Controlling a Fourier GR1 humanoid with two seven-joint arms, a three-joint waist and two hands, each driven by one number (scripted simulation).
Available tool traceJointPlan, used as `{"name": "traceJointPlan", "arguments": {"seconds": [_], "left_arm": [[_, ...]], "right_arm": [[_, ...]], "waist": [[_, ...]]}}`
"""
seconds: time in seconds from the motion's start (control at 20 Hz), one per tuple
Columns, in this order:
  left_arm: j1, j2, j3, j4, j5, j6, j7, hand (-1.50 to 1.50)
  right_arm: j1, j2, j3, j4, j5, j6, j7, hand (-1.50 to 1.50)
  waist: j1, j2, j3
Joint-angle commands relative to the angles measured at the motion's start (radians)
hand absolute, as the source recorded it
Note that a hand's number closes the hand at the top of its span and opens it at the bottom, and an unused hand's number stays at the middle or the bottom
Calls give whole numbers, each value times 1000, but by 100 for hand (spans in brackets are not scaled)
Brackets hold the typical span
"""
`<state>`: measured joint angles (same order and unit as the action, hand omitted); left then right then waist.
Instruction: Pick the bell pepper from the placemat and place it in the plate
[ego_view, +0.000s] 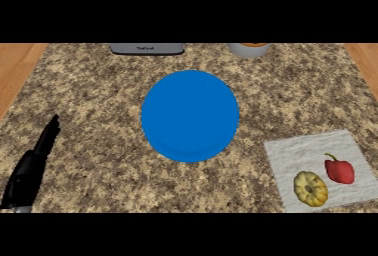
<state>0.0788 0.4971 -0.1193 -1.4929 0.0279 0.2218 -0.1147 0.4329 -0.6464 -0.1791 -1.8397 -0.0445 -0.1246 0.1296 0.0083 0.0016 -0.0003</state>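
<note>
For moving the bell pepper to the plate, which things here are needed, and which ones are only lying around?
Needed for the job:
red bell pepper
blue plate

Only lying around:
white placemat
yellow squash, beside the pepper on the placemat
grey appliance at the far edge
cup at the far edge
left hand, resting open at the left

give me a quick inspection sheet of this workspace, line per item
surface: speckled granite counter, wood showing at both side edges
job's things: red bell pepper lying on the white placemat at lower right; blue plate in the middle, nothing on it
clutter: yellow squash on the placemat beside the pepper; grey appliance and a grey cup at the far edge
hands: left hand at lower left, fingers straight, holding nothing; right hand not in view
cables: nothing seen
surroundings: nothing seen
</note>
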Motion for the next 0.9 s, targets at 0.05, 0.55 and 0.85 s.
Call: {"name": "traceJointPlan", "arguments": {"seconds": [0.05, 0.55, 0.85], "left_arm": [[-91, -8, 24, 38, 1, -15, 54, 0], [20, -59, 64, 53, -57, -58, -56, 0], [-33, -124, 80, 89, -110, -60, -44, 0]], "right_arm": [[-121, -105, 37, 137, 68, 105, 91, -150], [-253, 20, 76, 446, 200, 204, -111, -150], [-337, 66, 95, 448, 263, 276, -45, -150]], "waist": [[0, 3, 0], [-4, -1, 1], [-7, -1, 0]]}}
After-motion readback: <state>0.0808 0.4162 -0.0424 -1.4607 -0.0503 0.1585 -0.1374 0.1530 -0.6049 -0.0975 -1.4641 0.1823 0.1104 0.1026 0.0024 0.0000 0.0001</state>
